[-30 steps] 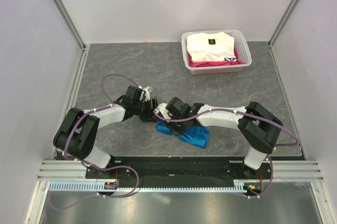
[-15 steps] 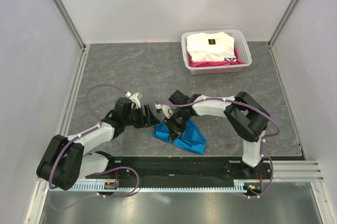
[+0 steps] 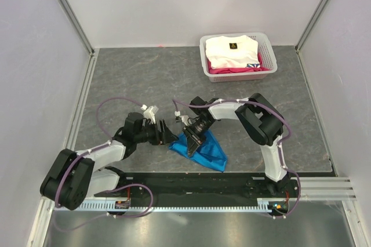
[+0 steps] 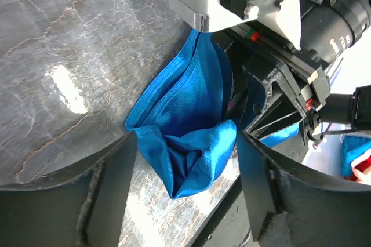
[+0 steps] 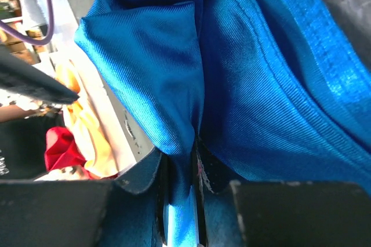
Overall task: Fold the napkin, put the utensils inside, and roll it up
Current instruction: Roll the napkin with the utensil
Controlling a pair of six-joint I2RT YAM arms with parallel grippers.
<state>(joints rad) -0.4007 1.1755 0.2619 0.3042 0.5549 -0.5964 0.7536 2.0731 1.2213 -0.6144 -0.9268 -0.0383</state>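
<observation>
one napkin (image 3: 207,152) bunched on the bench (image 3: 145,73) at its near edge - right hand (image 5: 181,163) clamped on one fold, left hand (image 4: 185,138) spread wide, napkin's bunched end between its fingers.

Left arm (image 3: 104,151) and right arm (image 3: 232,109): white shells, black joints; looping purple cables (image 3: 107,105); left gripper (image 4: 185,145) dark grey.

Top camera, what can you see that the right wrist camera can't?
Only the top camera shows the basket of folded clothes at the table's far side. Only the right wrist camera shows, up close, the right gripper with its jaws pinching a fold of cloth. Both show the blue napkin.
</observation>
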